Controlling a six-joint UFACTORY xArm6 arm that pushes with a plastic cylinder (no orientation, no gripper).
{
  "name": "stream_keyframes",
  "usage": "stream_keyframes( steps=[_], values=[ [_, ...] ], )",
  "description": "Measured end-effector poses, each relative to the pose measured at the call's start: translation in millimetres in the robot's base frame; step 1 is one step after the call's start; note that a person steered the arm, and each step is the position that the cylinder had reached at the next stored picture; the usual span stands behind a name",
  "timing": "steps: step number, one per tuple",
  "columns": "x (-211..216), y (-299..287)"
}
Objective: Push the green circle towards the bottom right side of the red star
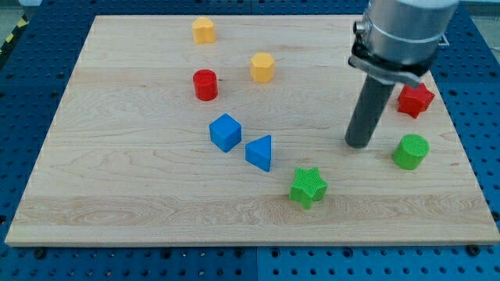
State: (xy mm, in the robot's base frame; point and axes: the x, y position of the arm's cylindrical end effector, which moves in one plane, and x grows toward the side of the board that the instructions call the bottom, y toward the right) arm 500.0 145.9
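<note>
Camera view showed you the green circle (411, 151) at the frame's lower right, just below the red star (415, 100). My tip (358, 144) stood left of the circle, a small gap between them, nothing in that gap. No fingers existed on this rod; it held nothing. A green star (308, 187) lay at lower centre of the wooden surface (141, 195), beside a blue triangle (260, 152) and blue cube (225, 132). The arm's housing was cut off at the top edge and hid part of the red star.
</note>
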Motion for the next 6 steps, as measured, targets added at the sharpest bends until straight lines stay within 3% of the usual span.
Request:
stream_keyframes(
  steps=[2, 3, 5, 6],
  values=[
    [30, 30],
    [9, 50],
    [9, 88],
    [42, 89]
  ],
)
